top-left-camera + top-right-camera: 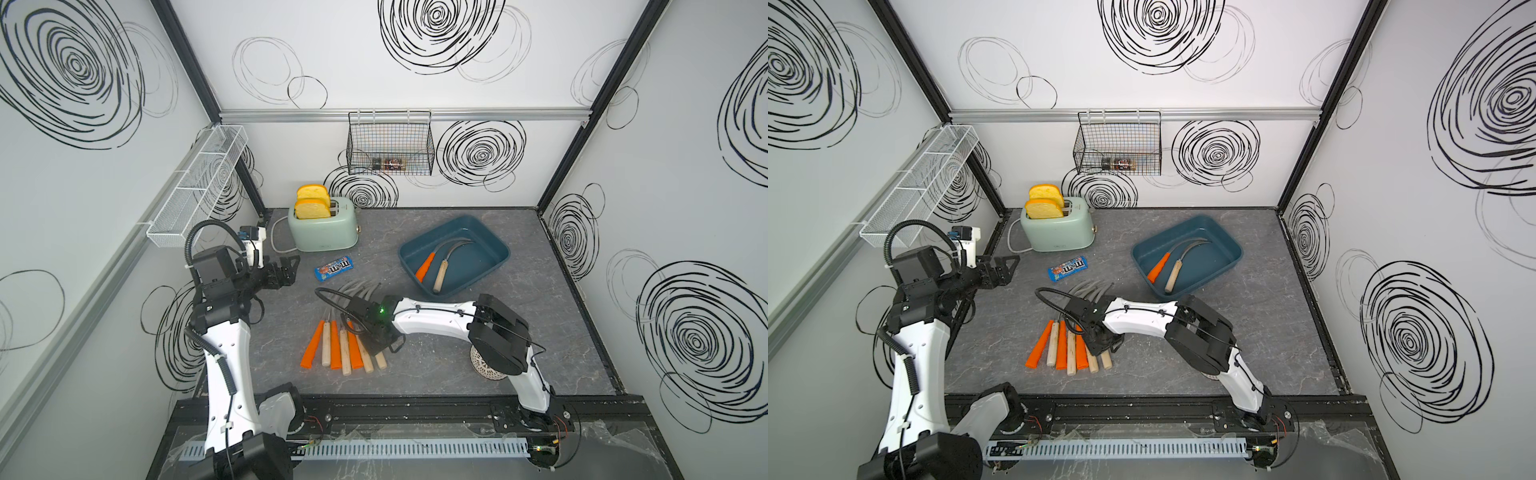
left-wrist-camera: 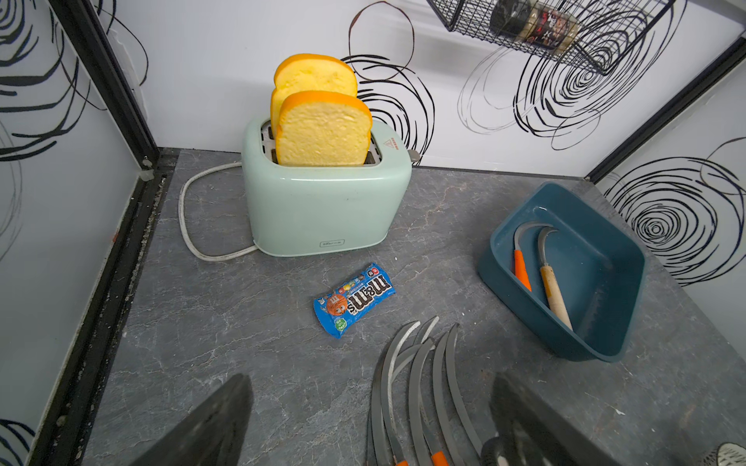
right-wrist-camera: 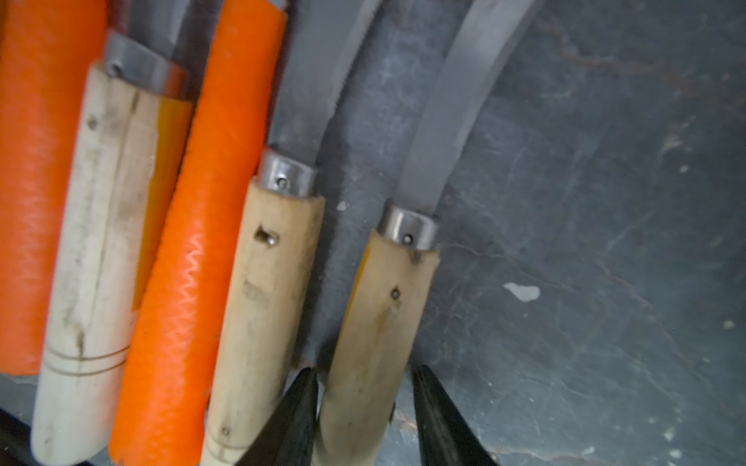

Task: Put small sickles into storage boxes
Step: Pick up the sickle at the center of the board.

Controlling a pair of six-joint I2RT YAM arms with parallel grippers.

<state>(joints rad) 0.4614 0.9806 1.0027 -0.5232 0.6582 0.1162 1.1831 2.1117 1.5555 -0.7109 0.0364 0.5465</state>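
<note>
Small sickles point(image 1: 334, 351) lie side by side on the table point(image 1: 498, 353), near middle, long axes running near to far, with the right gripper point(image 3: 363, 375) astride the rightmost sickle point(image 3: 387, 306) at its wooden handle, the storage box point(image 1: 478, 257) far-right, and the left gripper point(image 1: 291, 270) spread wide.

**Right tool astride a wooden sickle handle**

Seven small sickles point(image 3: 226, 242) lie side by side on the grey marbled desk point(image 3: 585, 201), three with orange handles and four with pale wood, their grey blades rising from metal collars. The end sickle point(image 3: 387, 314), wooden-handled and bordering bare desk, lies slightly apart from its neighbour. The right tool point(image 3: 363, 373) has a black finger close on each side of its handle; whether they pinch it is unclear.
</note>
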